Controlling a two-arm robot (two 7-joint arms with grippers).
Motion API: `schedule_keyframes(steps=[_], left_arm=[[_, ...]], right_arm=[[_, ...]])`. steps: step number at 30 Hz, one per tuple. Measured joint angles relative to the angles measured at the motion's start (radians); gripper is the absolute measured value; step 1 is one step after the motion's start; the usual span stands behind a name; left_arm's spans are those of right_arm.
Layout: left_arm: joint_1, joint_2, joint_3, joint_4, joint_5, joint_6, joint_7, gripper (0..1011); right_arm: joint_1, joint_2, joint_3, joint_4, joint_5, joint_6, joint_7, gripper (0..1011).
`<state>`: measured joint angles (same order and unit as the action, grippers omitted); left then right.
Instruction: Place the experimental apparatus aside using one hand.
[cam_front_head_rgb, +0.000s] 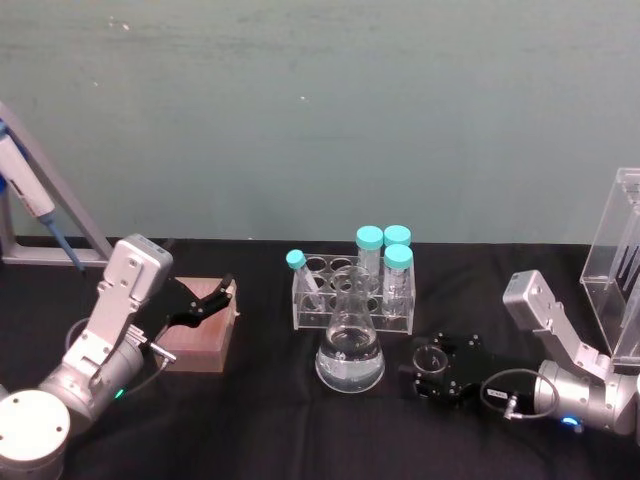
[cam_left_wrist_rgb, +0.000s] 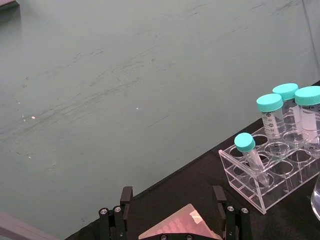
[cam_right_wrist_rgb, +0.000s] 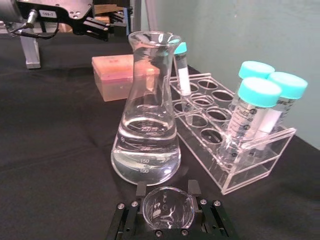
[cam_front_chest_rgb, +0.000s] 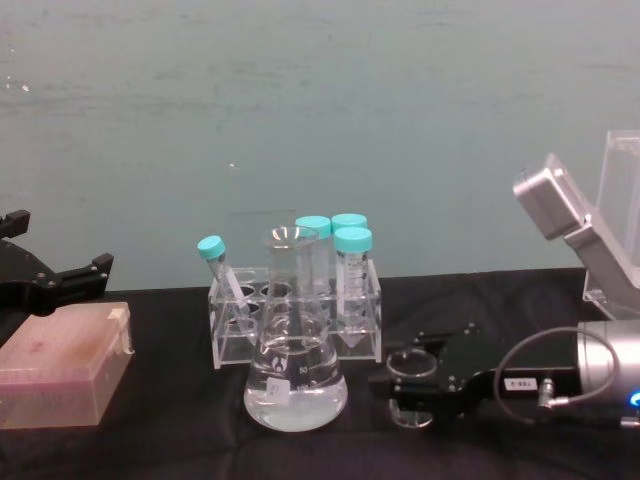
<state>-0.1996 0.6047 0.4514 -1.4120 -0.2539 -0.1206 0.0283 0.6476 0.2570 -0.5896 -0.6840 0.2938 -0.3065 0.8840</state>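
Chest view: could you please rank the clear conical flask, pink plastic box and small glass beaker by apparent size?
Largest: clear conical flask and pink plastic box, about alike; the box is cropped, so unranked.
Smallest: small glass beaker in the right hand.

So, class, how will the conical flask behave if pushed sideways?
The conical flask has a wide base holding liquid, so it would probably slide rather than tip. Its narrow glass neck looks slippery and fragile; the tube rack stands close behind.
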Motion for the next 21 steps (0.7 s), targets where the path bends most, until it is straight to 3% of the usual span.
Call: schedule_keyframes(steps=[12,21], left_arm=[[0.0,0.0,0.0,0.0,0.0,0.0,0.0,1000],[0.0,0.0,0.0,0.0,0.0,0.0,0.0,1000]], right_arm=[[-0.031,0.003,0.053,-0.043,0.041,0.016,-0.04,501],[-0.02,0.008,0.075,-0.045,0.012,-0.015,-0.123,501]])
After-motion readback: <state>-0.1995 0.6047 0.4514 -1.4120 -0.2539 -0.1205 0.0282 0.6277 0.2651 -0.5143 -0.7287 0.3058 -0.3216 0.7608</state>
